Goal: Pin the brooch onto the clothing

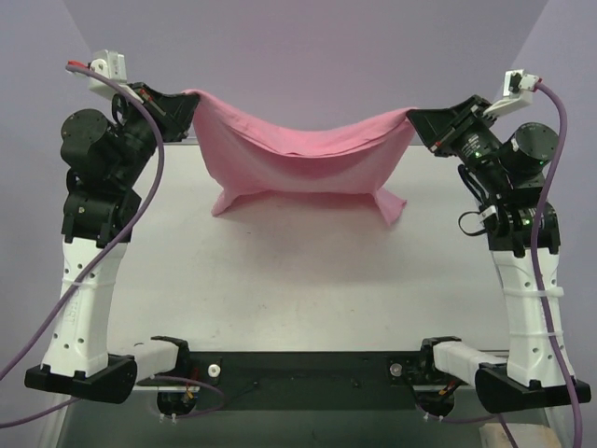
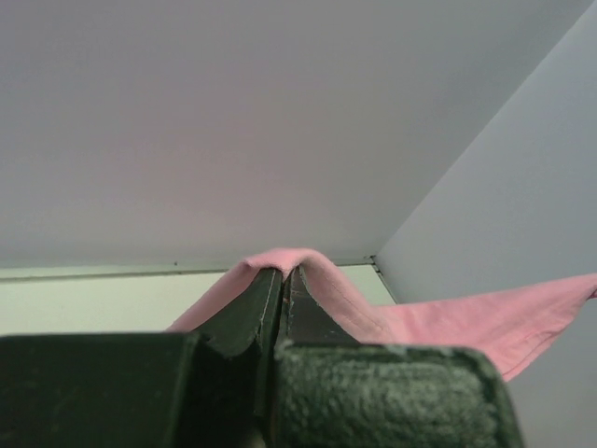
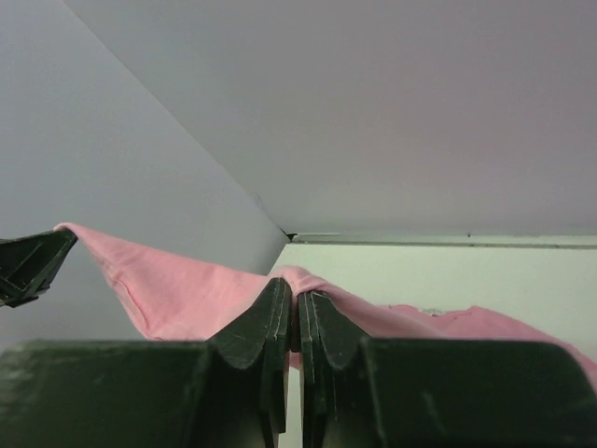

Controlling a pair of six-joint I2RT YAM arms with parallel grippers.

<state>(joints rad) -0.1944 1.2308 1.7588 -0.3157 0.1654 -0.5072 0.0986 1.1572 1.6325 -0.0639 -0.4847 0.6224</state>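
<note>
The pink T-shirt [image 1: 298, 159] hangs stretched between my two grippers above the far part of the table, sagging in the middle, with its lower corners touching the tabletop. My left gripper [image 1: 189, 103] is shut on the shirt's left end; in the left wrist view the cloth [image 2: 448, 322] drapes over my closed gripper [image 2: 283, 273]. My right gripper [image 1: 413, 119] is shut on the shirt's right end; in the right wrist view the cloth [image 3: 177, 289] folds over my closed gripper [image 3: 296, 297]. The brooch is out of view.
The white tabletop [image 1: 298, 280] stretches from the shirt toward the arm bases. Grey walls [image 1: 298, 47] close in the back and sides. The left gripper's tip [image 3: 28, 266] shows at the left edge of the right wrist view.
</note>
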